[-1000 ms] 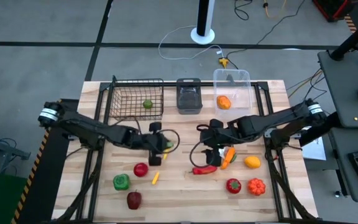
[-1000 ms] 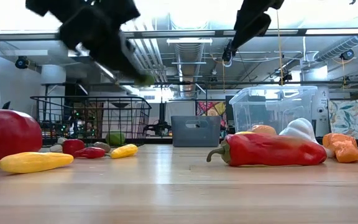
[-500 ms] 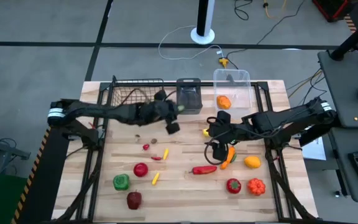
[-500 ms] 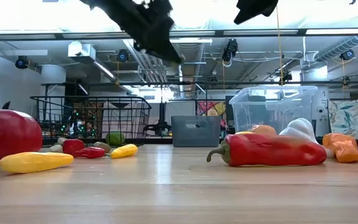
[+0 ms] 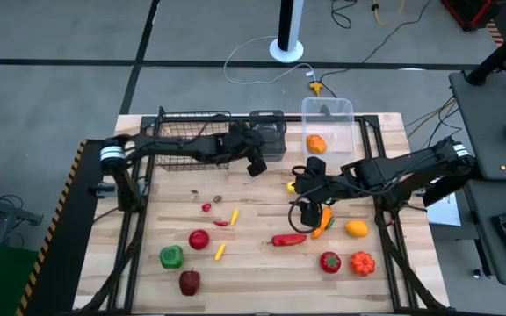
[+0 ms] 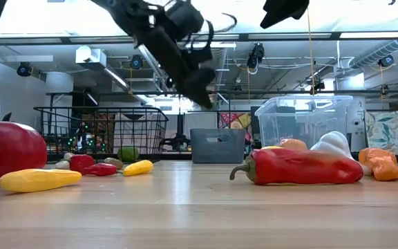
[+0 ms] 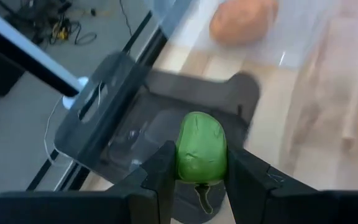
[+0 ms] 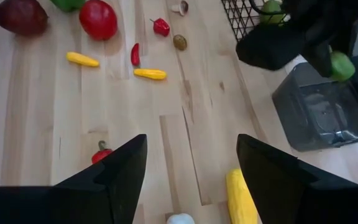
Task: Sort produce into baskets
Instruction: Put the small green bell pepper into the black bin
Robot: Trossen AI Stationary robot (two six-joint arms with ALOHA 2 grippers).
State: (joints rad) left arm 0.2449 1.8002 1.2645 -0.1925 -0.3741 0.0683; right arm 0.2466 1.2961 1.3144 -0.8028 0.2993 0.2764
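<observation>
Wooden slats of the table (image 5: 253, 254) are carrying scattered produce, with 3 containers lined along the far edge: a black wire basket (image 5: 174, 140), a dark grey bin (image 5: 268, 140) and a clear tub (image 5: 341, 114) holding an orange fruit (image 5: 316, 144). The left gripper (image 5: 255, 156) is hovering over the grey bin's near edge, its jaws clamping a small green fruit (image 7: 201, 148). The right gripper (image 5: 307, 204) is hanging above the table's middle, jaws spread wide and holding nothing, beside a carrot (image 5: 323, 221) and a long red pepper (image 5: 288, 239). A green lime (image 6: 128, 153) is sitting inside the wire basket.
</observation>
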